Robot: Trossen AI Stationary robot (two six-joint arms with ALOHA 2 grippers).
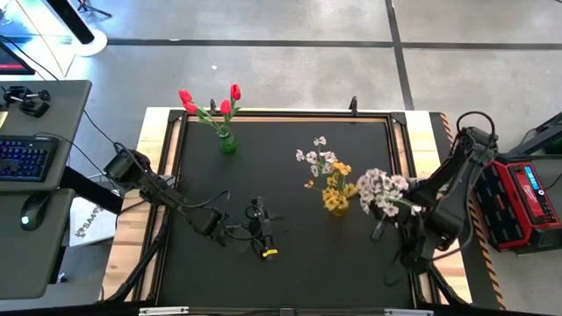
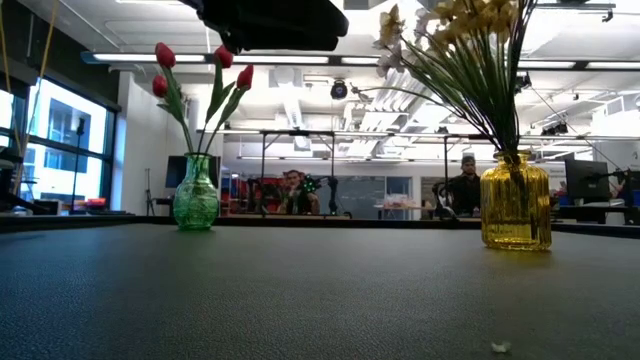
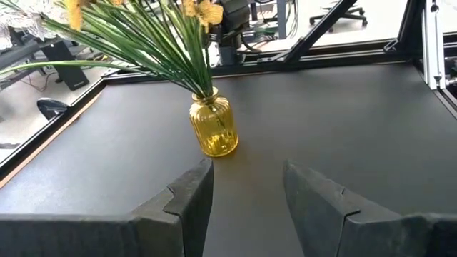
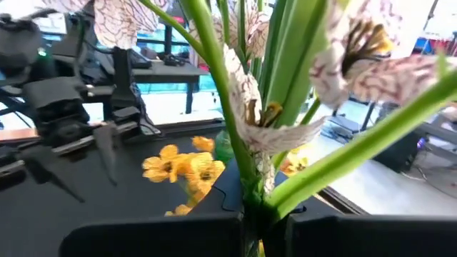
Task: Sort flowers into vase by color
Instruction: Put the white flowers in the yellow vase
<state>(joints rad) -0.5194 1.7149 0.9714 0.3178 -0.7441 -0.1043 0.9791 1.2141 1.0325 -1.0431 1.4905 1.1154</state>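
**A:** Tulips first: the four red tulips (image 1: pixel 211 104) already stand in the green vase (image 1: pixel 227 143) near the far edge of the surface (image 1: pixel 290 254), so red looks sorted.

**B:** And the right gripper (image 1: pixel 389 230)?

**A:** Its fingers are clamped on the stems of the white-pinkish blossom bunch (image 1: pixel 379 190), low on the stalks. I'd say that leaves the heads free and the stem ends pointing down, ready for a vase mouth. The bunch hangs in the air just beside the yellow vase (image 1: pixel 337 208), on the right.

**B:** That vase is occupied.

**A:** Yes, the yellow blossom bunch (image 1: pixel 336 191) is in it, with a few pale blossoms (image 1: pixel 314 156) spread above. I can't see a third vase, so where the white bunch belongs is unclear.

**B:** Left side?

**A:** The left gripper (image 3: pixel 246 207) waits over the near-middle of the surface, fingers (image 3: pixel 187 203) spread apart and holding nothing, facing the yellow vase.

**B:** Room to move?

**A:** Plenty of bare black surface between the two vases and toward the near edge. The tight spot is the spreading yellow foliage, which a carried bunch could snag.
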